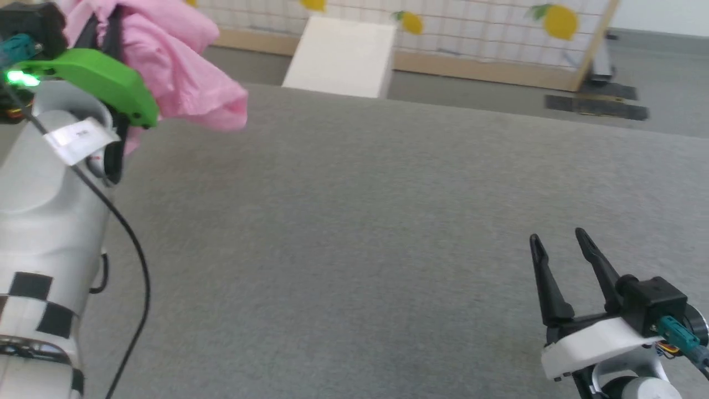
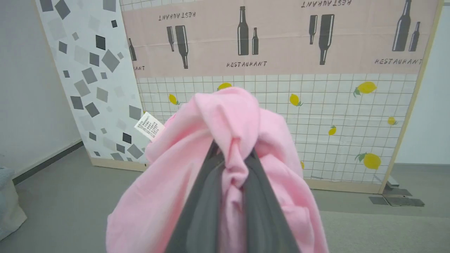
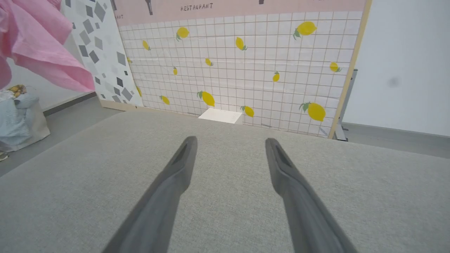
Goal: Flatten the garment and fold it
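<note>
The garment (image 1: 177,66), a light pink wrinkled cloth, hangs bunched in the air at the upper left of the head view, clear of the grey surface (image 1: 354,221). My left gripper (image 2: 233,156) is shut on a gathered fold of the garment (image 2: 225,182), which drapes over both fingers. A small white label (image 2: 149,126) sticks out at its left side. A corner of the garment (image 3: 42,52) also shows at the upper left of the right wrist view. My right gripper (image 1: 559,238) stands open and empty, well above the surface at the lower right.
A white box (image 1: 340,55) stands beyond the far edge of the surface, in front of a lemon-patterned panel (image 3: 246,63). A bag of pale blue cloth (image 3: 17,116) sits on the floor at the left. A black floor plate (image 1: 595,105) lies at the back right.
</note>
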